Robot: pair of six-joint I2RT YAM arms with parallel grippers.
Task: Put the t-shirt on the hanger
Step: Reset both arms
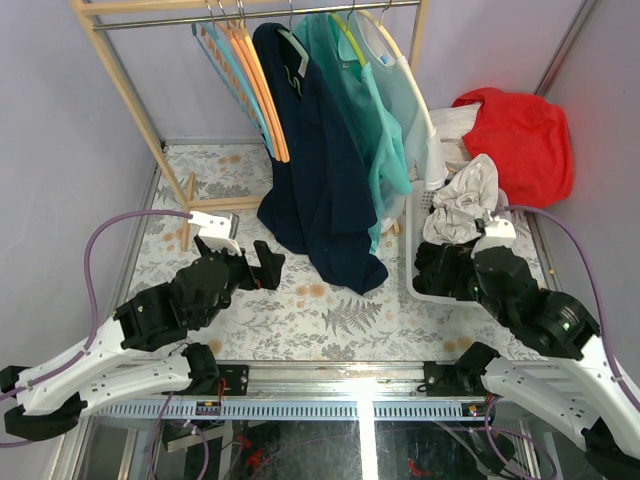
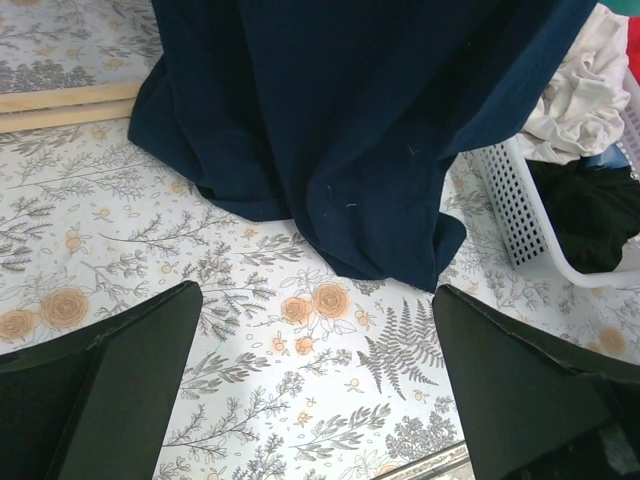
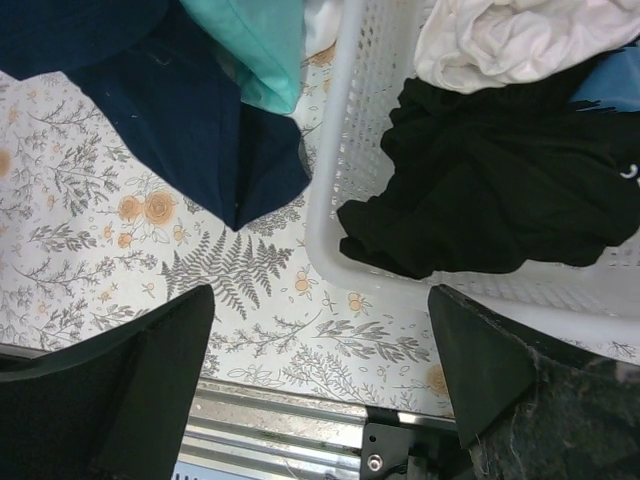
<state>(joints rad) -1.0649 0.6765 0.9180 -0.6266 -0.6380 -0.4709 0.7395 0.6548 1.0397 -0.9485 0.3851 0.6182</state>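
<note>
The dark navy t-shirt [image 1: 322, 160] hangs from the rack's rail. Its lower end hangs above the floral table. A pale piece of the mint-green hanger [image 1: 295, 52] shows at its neck; the rest is hidden inside the cloth. My left gripper [image 1: 262, 268] is open and empty, well above the table, left of the shirt's hem. The left wrist view shows the shirt [image 2: 340, 120] ahead of the open gripper [image 2: 315, 390]. My right gripper [image 1: 440, 262] is open and empty above the basket's near left corner. The right wrist view [image 3: 320, 380] shows the shirt's tip [image 3: 190, 120].
A wooden rack [image 1: 130, 90] holds orange hangers [image 1: 262, 90], a yellow hanger [image 1: 350, 35] and a teal-green shirt [image 1: 375, 110]. A white basket [image 3: 350, 150] at the right holds black [image 3: 500, 180] and white cloth [image 3: 510, 40]. A red garment [image 1: 520, 135] lies behind it.
</note>
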